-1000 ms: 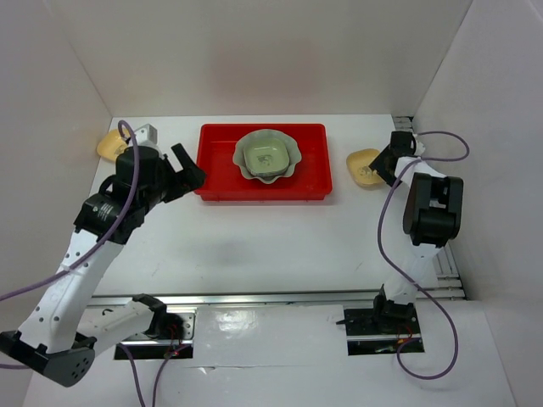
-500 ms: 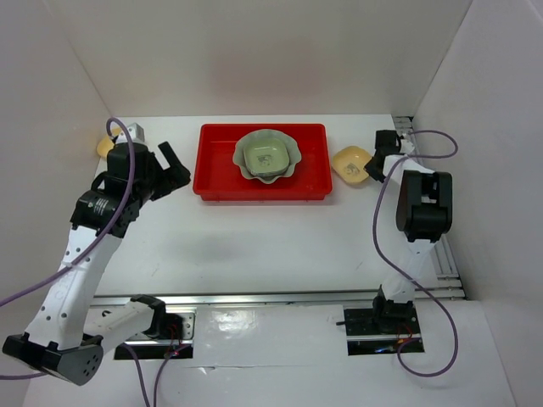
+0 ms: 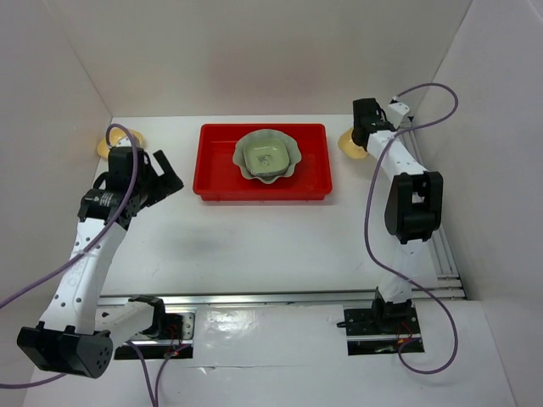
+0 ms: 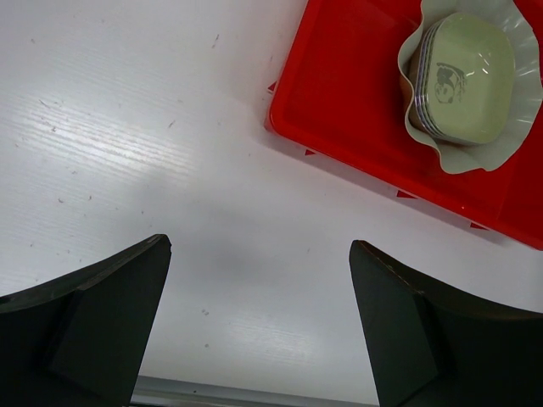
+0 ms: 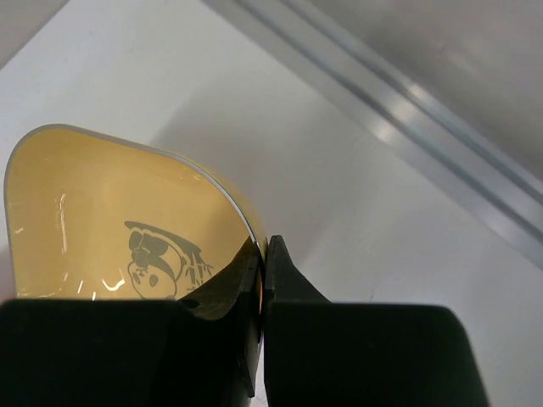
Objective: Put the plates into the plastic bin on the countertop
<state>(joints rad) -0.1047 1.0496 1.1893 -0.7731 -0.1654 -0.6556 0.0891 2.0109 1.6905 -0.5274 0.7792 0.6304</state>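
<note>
At the upper right, beside the plastic bin, 1 yellow dish is pinched in the right gripper; the left gripper is spread wide; a slip from the thin rim hold is risked.

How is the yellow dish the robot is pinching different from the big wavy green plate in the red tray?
The yellow dish is small with a smooth, rounded edge; the big green plate is wider with a wavy edge. The yellow dish is empty and pinched at its rim by the right gripper, outside the red tray; the green plate sits inside the tray with smaller dishes stacked in it. Both are shallow dishes.
</note>
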